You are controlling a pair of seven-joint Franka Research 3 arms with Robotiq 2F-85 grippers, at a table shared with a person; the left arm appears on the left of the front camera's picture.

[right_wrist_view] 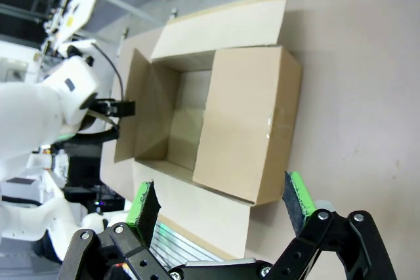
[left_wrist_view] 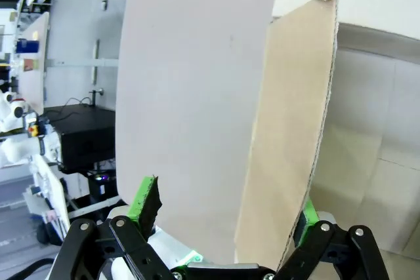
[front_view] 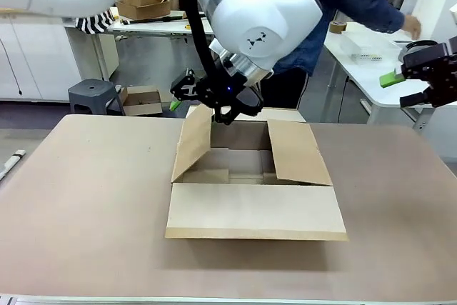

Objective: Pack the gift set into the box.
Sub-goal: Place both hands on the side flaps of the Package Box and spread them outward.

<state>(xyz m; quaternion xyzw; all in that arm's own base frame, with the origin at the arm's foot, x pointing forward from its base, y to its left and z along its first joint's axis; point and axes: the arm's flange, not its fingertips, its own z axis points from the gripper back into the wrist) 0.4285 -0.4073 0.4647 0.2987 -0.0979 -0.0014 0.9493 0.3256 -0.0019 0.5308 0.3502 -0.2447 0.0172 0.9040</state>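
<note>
Nothing is packed yet: the box [front_view: 250, 208] lies open, its left flap [front_view: 193, 144] straddled by the wide-spread left gripper [front_view: 214, 111]; the right gripper [front_view: 404, 88] is held open, empty.

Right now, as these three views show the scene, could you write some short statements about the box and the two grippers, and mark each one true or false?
1. The near flap of the box lies folded outward, flat on the table. True.
2. The left gripper is shut with nothing between its fingers. False: its fingers stand apart, and the box's raised left flap is between them.
3. The right gripper is open and hangs in the air, off to the right of the box. True.
4. All four flaps are folded shut over the box. False: the box stands open, and bare cardboard shows inside it.
</note>
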